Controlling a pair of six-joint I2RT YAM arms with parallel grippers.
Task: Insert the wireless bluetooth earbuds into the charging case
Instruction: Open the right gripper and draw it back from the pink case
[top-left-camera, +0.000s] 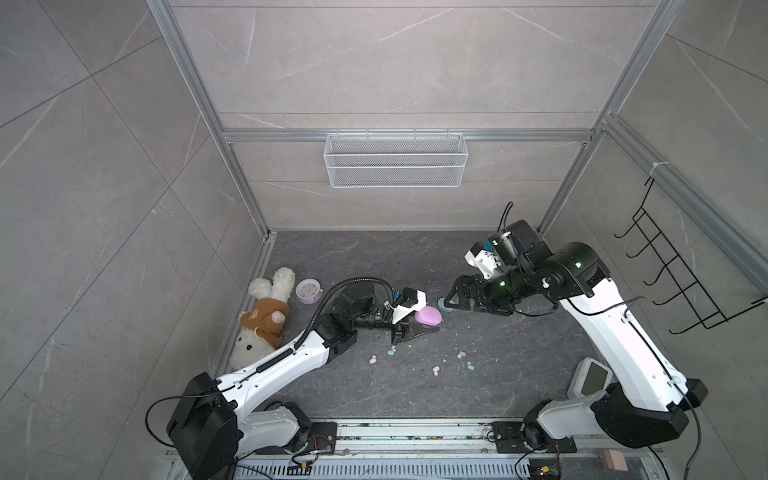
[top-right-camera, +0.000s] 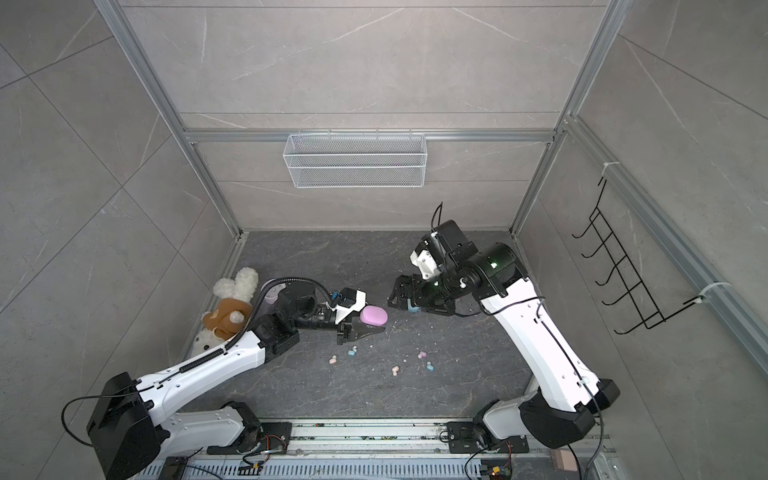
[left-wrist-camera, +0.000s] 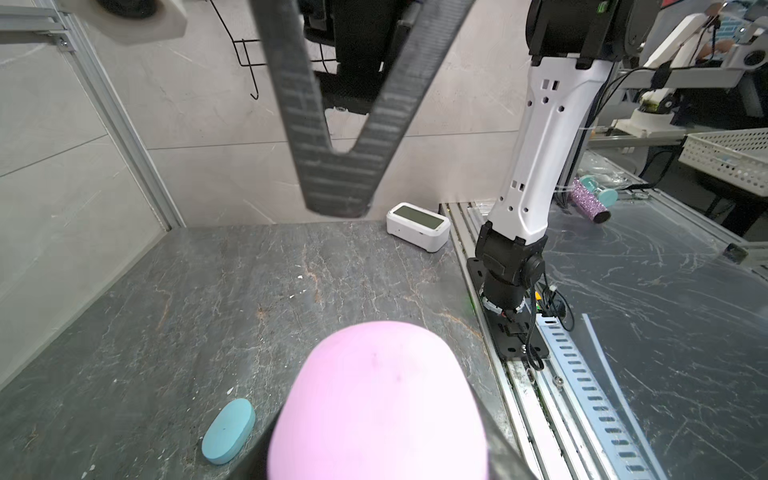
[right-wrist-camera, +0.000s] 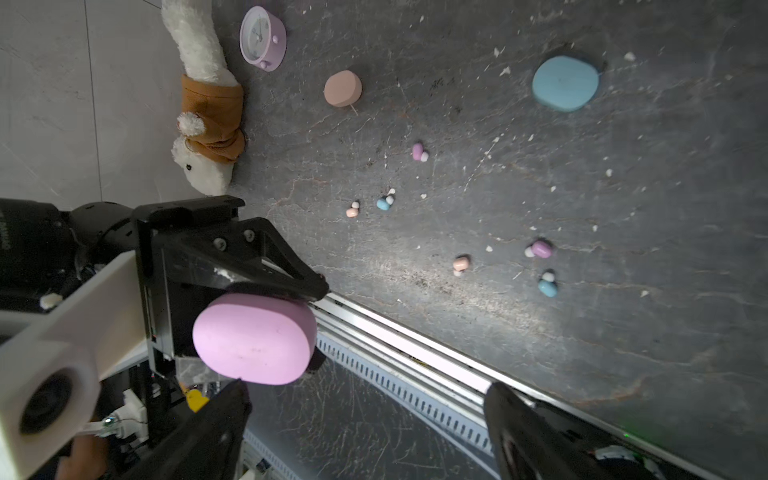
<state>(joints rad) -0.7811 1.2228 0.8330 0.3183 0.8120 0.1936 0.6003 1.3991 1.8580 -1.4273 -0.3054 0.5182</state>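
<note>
Gripping the lilac charging case (top-left-camera: 428, 316), left gripper (top-left-camera: 432, 323) faces the right gripper (right-wrist-camera: 365, 395), spread wide beside a blue case (right-wrist-camera: 565, 83); earbuds (top-left-camera: 435, 370) lie nearer.

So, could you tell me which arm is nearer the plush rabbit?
Left. The left arm passes just beside the plush rabbit; the right arm stands across the floor.

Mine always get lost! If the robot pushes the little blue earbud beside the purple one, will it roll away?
Probably it spins or skids, not rolls straight: the blue earbud looks smooth but lopsided, with a pale tip. It is far smaller than the blue case, so likely very light and easily flicked.
</note>
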